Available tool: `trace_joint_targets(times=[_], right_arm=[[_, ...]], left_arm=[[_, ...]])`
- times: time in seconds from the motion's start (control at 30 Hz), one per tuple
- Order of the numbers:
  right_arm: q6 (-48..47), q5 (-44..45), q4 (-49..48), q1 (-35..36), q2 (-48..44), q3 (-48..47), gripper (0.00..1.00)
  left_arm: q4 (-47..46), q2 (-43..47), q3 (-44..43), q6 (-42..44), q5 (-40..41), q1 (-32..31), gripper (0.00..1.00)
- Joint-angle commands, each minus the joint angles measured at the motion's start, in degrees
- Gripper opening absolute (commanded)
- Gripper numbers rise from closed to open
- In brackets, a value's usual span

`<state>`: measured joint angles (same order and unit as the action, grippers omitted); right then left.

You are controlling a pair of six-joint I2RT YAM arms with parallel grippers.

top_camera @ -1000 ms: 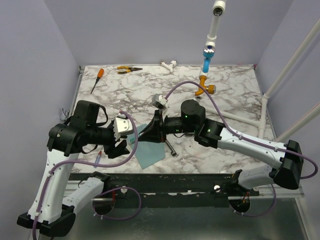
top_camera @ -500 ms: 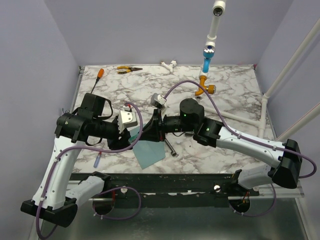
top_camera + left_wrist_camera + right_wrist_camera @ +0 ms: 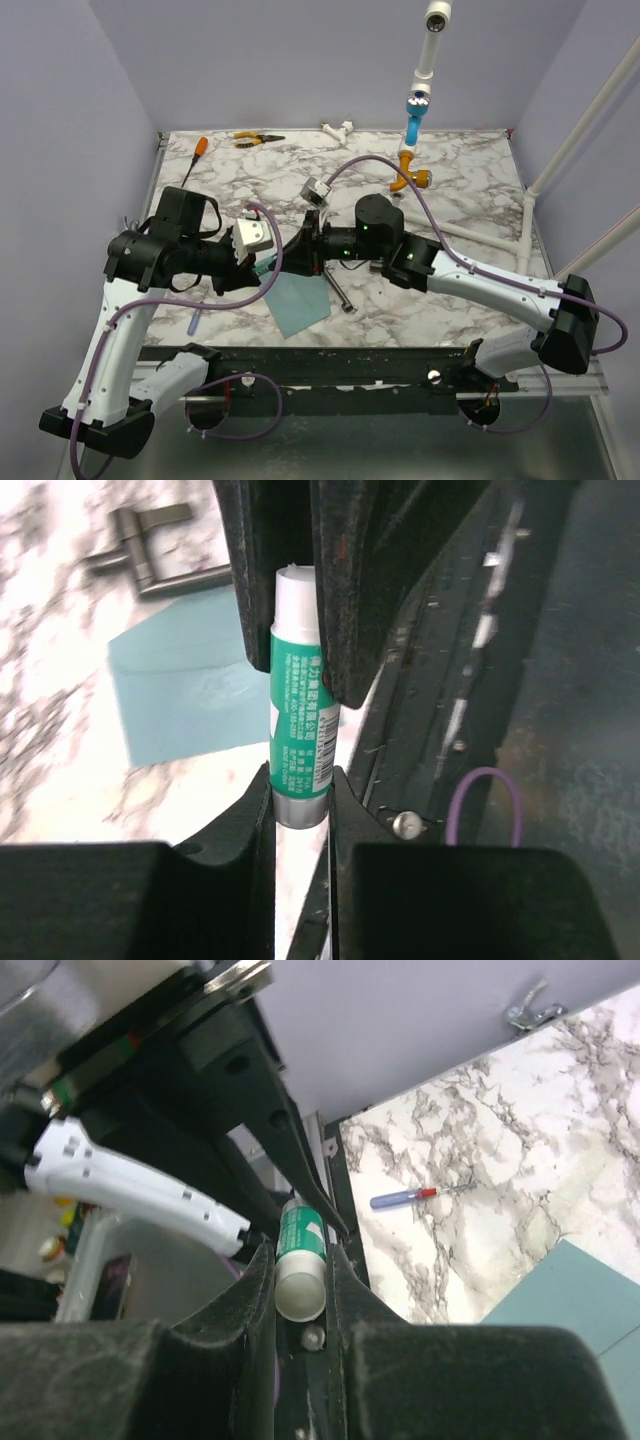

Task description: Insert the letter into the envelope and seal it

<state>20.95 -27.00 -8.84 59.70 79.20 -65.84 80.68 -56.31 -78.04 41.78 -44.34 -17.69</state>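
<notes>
A glue stick [image 3: 298, 710] is being clamped by the left hand [image 3: 300, 792] and right hand [image 3: 300, 1278]. The envelope [image 3: 300, 305] is lying on the tabletop [image 3: 450, 170], the letter unseen, sealing judged not yet done.

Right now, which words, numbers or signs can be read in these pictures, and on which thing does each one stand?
On the glue stick, green label: lines of white print and a barcode, all too small and blurred to read.
On the envelope: no text visible.
Nothing else readable in any view.
</notes>
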Motion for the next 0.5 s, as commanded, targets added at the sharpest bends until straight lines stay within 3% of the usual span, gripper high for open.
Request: trace_joint_targets(times=[0.0, 0.1, 0.47], right_arm=[[11.55, 11.73, 0.85, 0.29, 6.36, -6.53, 0.01], [16.91, 11.61, 4.81, -0.28, 11.2, -12.44, 0.01], [28.42, 6.98, -3.33, -0.73, 20.31, -19.77, 0.0]], left_arm=[[-9.66, 2.5, -1.39, -7.0, 14.41, -0.62, 0.0], [-13.23, 3.34, -1.49, -6.54, 23.17, -1.67, 0.0], [-26.86, 11.18, 8.42, 11.1, 54.06, -12.5, 0.0]])
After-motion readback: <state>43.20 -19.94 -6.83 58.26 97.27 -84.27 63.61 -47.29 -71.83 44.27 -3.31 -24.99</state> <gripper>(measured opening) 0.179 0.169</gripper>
